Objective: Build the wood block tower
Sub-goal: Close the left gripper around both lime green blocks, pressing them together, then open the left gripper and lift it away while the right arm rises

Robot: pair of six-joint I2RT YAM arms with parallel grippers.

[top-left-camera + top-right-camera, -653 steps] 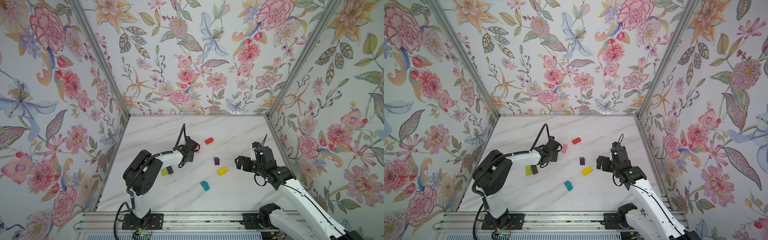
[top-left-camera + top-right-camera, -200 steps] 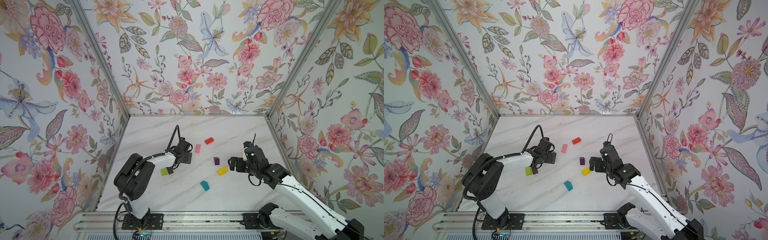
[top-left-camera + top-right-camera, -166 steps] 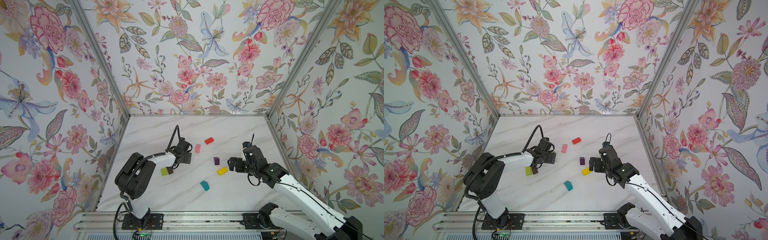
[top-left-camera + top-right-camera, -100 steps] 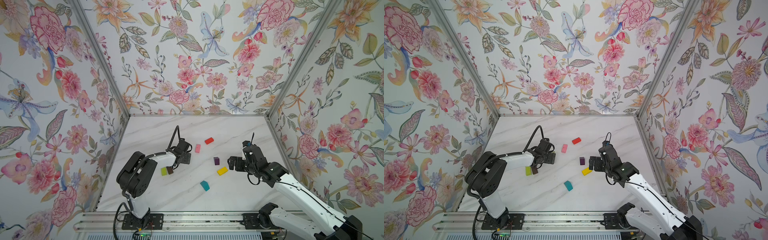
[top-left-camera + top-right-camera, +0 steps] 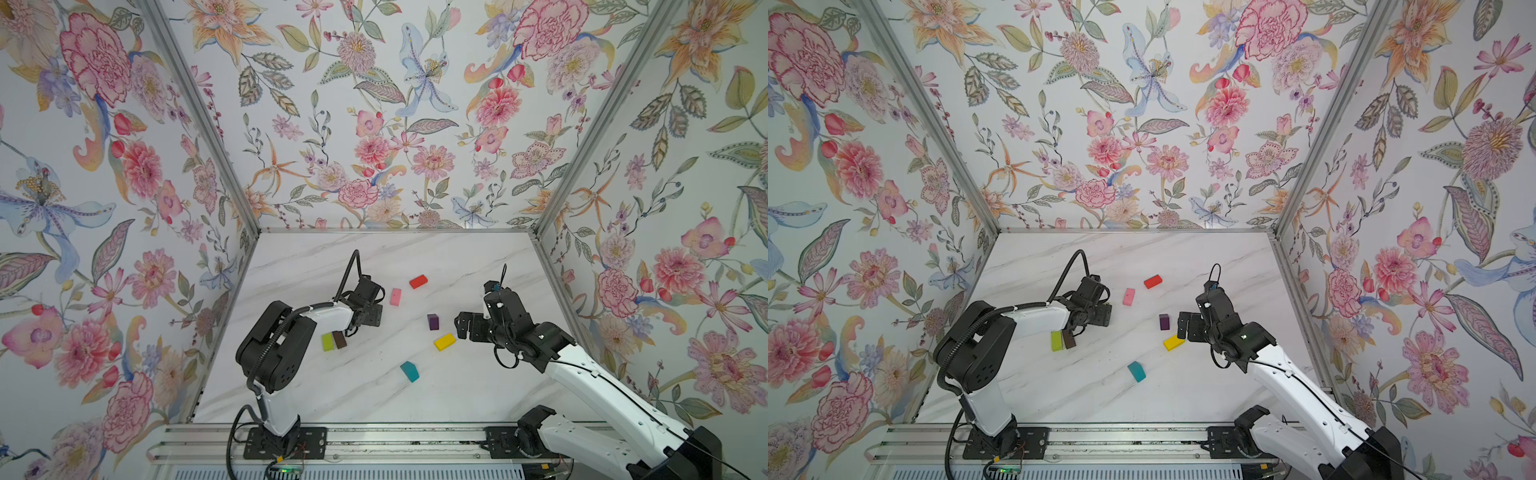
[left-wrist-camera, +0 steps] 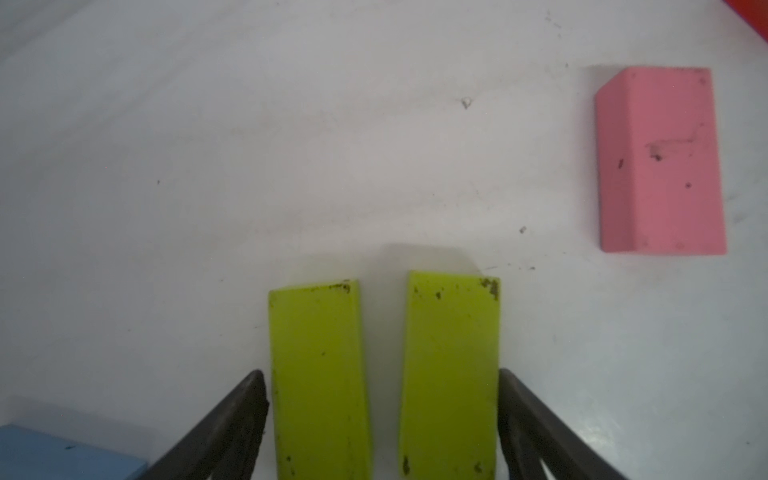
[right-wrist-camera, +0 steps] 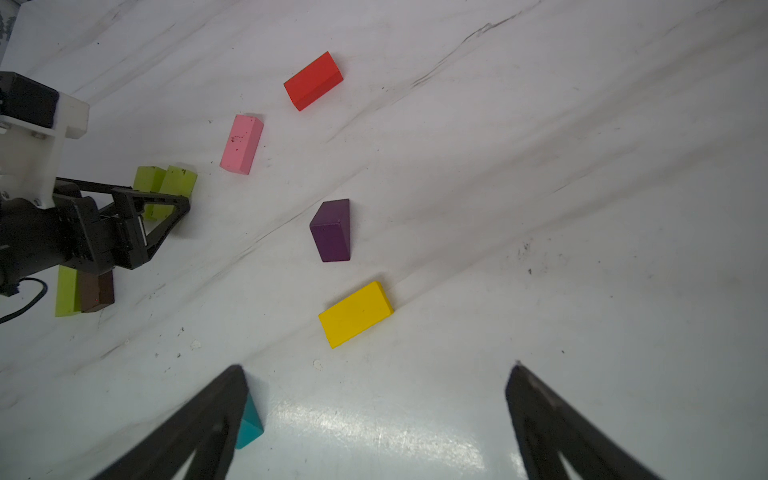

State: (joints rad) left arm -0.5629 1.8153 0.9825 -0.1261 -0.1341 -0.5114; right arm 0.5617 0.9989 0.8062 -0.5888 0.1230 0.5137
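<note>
left tool [image 6: 380,372]: jaws apart, low over the surface [image 5: 374,257], straddling a green block [image 6: 318,374] and a second green block [image 6: 451,365]. Both lie flat on the surface, parallel, with a gap between them, so they are not squeezed together. Each finger sits right at the outer face of its block; can't tell if it touches.

pink block [image 6: 660,162] lies past the fingertips and off to one side, apart from the pair. red block [image 7: 313,81] is farther out the same way. light blue block [image 6: 62,453] is near the tool's other side; only a corner shows in the left wrist view. third green block [image 5: 327,341] and brown block [image 5: 340,340] lie side by side, touching, flat, just beside the left arm's wrist on its front side.

right tool [image 7: 377,365]: released, wide, empty, above the surface. yellow block [image 7: 356,313] is just ahead of its fingertips, not between them. purple block [image 7: 332,230] is just beyond the yellow one, not touching it. teal block [image 5: 409,371] is partly hidden behind one finger in the right wrist view. In both top views it lies alone, apart from the tool, toward the front.
</note>
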